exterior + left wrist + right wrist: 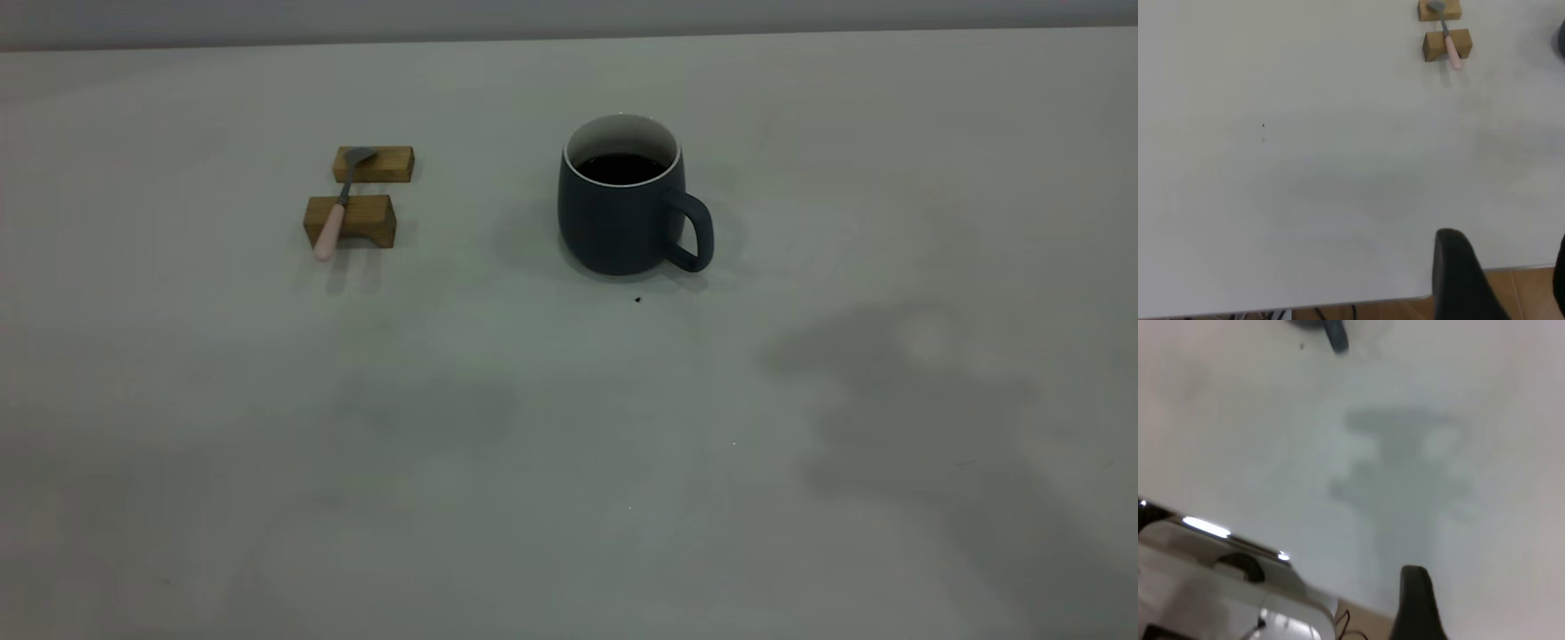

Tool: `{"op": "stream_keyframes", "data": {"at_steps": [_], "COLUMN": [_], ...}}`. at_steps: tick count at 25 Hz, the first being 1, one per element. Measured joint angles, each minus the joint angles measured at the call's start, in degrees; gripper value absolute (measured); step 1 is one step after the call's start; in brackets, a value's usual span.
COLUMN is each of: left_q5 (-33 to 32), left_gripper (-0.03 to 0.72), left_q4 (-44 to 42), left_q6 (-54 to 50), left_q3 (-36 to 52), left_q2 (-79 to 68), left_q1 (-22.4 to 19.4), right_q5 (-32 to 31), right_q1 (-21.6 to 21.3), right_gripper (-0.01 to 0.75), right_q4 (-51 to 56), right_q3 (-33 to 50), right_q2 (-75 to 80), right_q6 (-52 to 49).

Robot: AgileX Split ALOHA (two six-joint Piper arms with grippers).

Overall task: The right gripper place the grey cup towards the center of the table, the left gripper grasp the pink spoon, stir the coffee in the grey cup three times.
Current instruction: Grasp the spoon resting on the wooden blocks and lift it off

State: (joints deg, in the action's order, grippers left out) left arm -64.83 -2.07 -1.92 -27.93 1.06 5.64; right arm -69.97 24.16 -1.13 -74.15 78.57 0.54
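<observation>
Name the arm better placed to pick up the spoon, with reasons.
Left. The pink spoon rests across two wooden blocks on the left side, left of the grey cup. The left wrist view looks straight toward it; the right wrist view shows only the cup's handle.

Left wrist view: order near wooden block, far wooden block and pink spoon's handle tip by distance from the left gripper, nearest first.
The left gripper is over the table's near edge; all three lie far across it.
1. Pink spoon's handle tip, overhanging the near block toward the gripper.
2. Near wooden block, under the handle.
3. Far wooden block, under the spoon's bowl.
</observation>
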Motion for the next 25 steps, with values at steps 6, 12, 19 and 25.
{"op": "stream_keyframes", "data": {"at_steps": [6,12,19,25], "left_q5": [0.0,0.0,0.0,0.0], "left_gripper": [0.413,0.413,0.413,0.413], "left_q4": [0.0,0.0,0.0,0.0], "left_q6": [0.0,0.0,0.0,0.0], "left_q3": [0.0,0.0,0.0,0.0], "left_q2": [0.0,0.0,0.0,0.0], "left_q1": [0.0,0.0,0.0,0.0], "right_q5": [-0.6,3.7,3.4,3.4], "right_q1": [-0.4,-8.1,-18.1,-21.9], "right_gripper": [0.591,0.591,0.591,0.591], "right_q4": [0.8,1.1,0.0,-1.1], "right_q3": [22.6,40.2,45.5,46.2], "right_q2": [-22.8,-50.5,-70.1,-75.1], "right_q6": [-4.3,-6.0,-4.6,-4.4]}}
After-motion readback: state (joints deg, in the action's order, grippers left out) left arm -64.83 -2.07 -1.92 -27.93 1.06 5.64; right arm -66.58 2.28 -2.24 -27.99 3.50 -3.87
